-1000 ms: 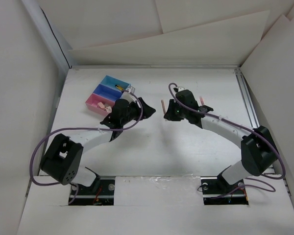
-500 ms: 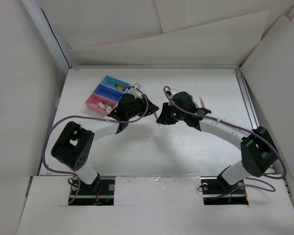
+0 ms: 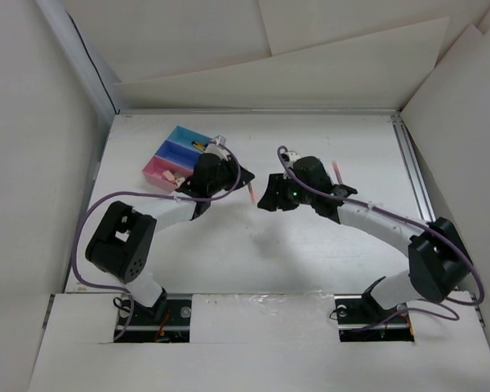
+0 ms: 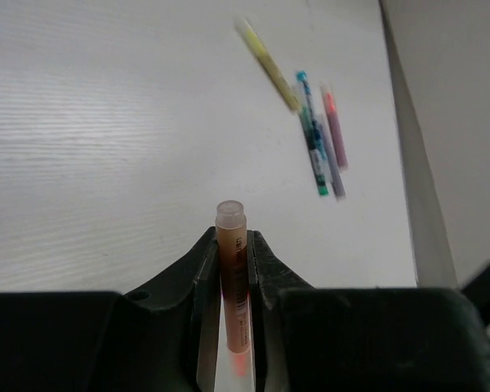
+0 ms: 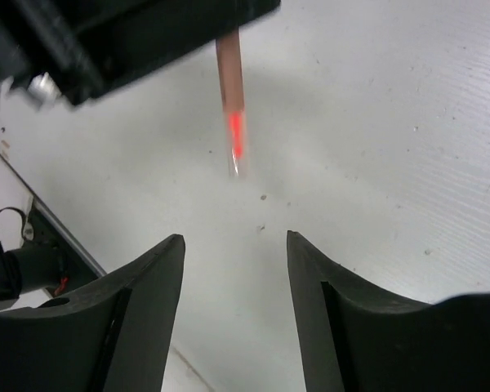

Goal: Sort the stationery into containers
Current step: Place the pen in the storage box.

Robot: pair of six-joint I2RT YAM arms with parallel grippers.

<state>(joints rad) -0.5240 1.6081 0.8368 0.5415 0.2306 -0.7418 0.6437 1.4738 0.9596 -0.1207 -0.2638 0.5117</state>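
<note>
Pen (image 4: 231,219) handed over, clamped in left pincer (image 4: 233,243), right pincer (image 5: 235,245) spread

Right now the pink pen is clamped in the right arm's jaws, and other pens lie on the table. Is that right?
Not quite. The pink pen is clamped in the left arm's jaws, not the right's; the left wrist view shows it pinched between them. In the right wrist view the right arm's jaws stand open with nothing between them. Other pens do lie on the table.

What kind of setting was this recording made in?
Probably a lab robot test cell: a white table walled in by plain white boards, with small plastic bins as sorting props.
</note>
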